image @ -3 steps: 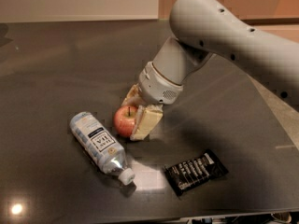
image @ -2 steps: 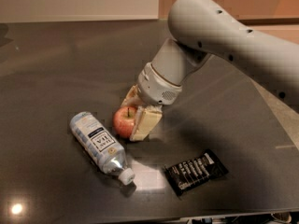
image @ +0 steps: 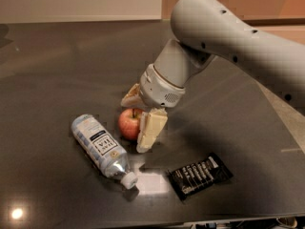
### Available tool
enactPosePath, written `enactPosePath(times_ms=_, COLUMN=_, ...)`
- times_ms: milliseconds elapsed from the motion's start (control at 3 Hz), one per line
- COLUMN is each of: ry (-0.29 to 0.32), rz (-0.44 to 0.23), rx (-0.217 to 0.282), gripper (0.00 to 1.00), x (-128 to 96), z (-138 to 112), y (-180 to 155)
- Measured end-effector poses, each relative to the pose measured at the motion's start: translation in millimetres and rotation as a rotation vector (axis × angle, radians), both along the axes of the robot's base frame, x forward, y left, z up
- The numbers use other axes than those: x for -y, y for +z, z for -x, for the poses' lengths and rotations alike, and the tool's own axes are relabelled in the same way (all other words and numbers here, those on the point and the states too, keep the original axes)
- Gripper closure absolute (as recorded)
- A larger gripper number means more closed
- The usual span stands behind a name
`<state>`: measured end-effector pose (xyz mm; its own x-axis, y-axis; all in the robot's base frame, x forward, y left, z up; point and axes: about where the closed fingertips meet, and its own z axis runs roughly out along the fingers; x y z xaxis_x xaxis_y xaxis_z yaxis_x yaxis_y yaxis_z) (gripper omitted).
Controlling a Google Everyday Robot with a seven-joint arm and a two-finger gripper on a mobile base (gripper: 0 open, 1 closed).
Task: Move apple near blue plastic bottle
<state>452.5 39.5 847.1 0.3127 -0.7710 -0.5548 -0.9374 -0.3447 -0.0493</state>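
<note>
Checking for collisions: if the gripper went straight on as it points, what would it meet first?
Probably the apple, which sits right at the gripper; it points down-left, with the tabletop just beneath. Depth is unclear.

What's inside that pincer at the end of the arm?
The apple sits on the dark table, between the two pale fingers of the pincer. The near finger covers the apple's right side.
</note>
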Motion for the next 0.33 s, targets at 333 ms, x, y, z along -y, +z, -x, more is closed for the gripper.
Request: enactPosePath(times_ms=333, ry=0.000, rz=0.000, rx=0.000, gripper=0.00, x=0.0, z=0.0, y=0.0)
